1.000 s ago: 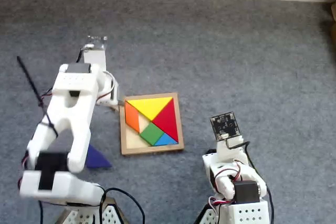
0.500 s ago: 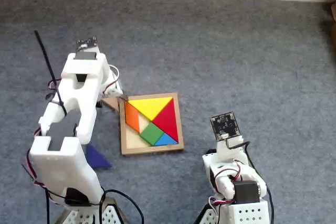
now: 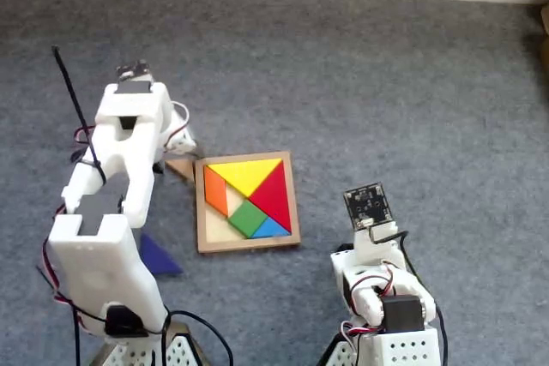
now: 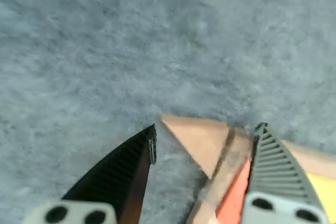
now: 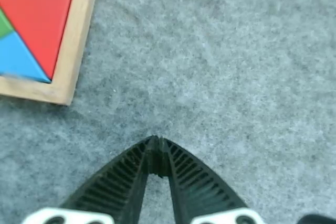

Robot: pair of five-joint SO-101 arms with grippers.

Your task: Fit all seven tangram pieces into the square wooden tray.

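The square wooden tray (image 3: pixel 294 203) lies on the grey carpet (image 3: pixel 412 92). It holds a yellow triangle (image 3: pixel 244 175) at 12 o'clock, a red triangle (image 3: pixel 274 195) at 3, an orange parallelogram (image 3: pixel 215 192) at 9, a green square (image 3: pixel 247 218) at 6 and a blue triangle (image 3: pixel 272 228) at 5. A tan triangle (image 4: pixel 197 137) lies just outside the tray's 10 o'clock corner, between the spread fingers of the left gripper (image 4: pixel 206 128). A dark blue triangle (image 3: pixel 157 256) sits apart at 8 o'clock. At 4 o'clock, the right gripper (image 5: pixel 157 145) hangs clenched over carpet.

pieces (image 3: pixel 268 193) in the tray (image 3: pixel 249 247); one triangle (image 3: pixel 179 166) at its far left corner; another triangle (image 3: pixel 159 257) nearer, leftward
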